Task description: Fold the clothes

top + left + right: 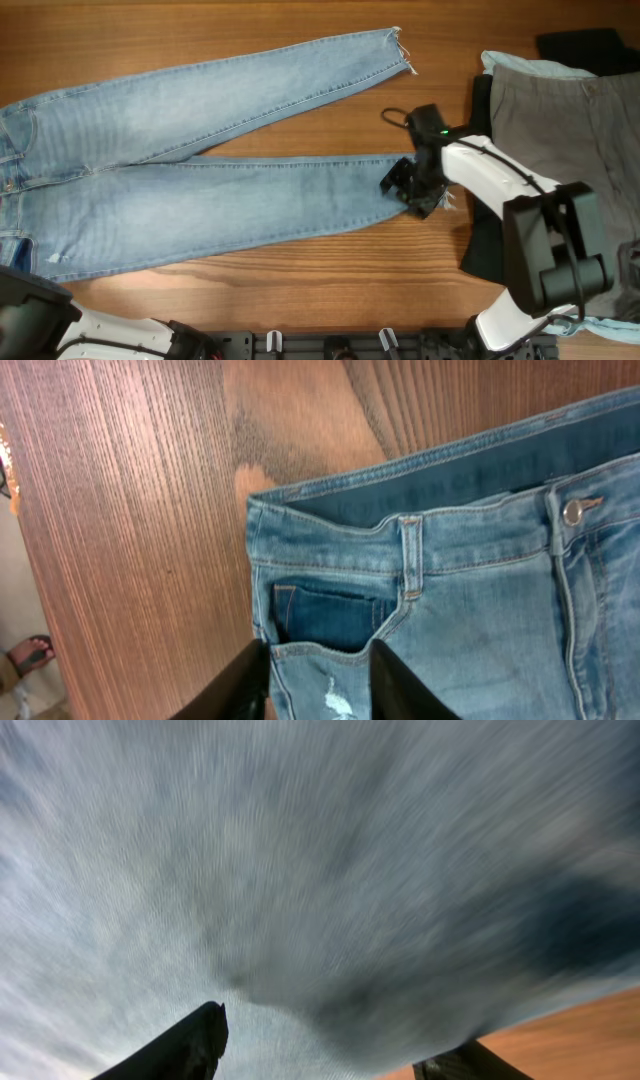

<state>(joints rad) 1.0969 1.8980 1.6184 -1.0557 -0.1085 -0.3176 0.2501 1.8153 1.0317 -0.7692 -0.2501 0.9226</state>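
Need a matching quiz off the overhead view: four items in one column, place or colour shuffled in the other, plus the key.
Items:
1. jeans
2. grey trousers
3. black garment
4. right arm

Descriptions:
A. peeks out behind the trousers, top-right corner
B. white, reaching to the hem of the lower jeans leg
C. light blue, spread flat from the left edge to the centre
D. right side of the table, past the jeans' hems

Pairs: 1-C, 2-D, 3-A, 4-B
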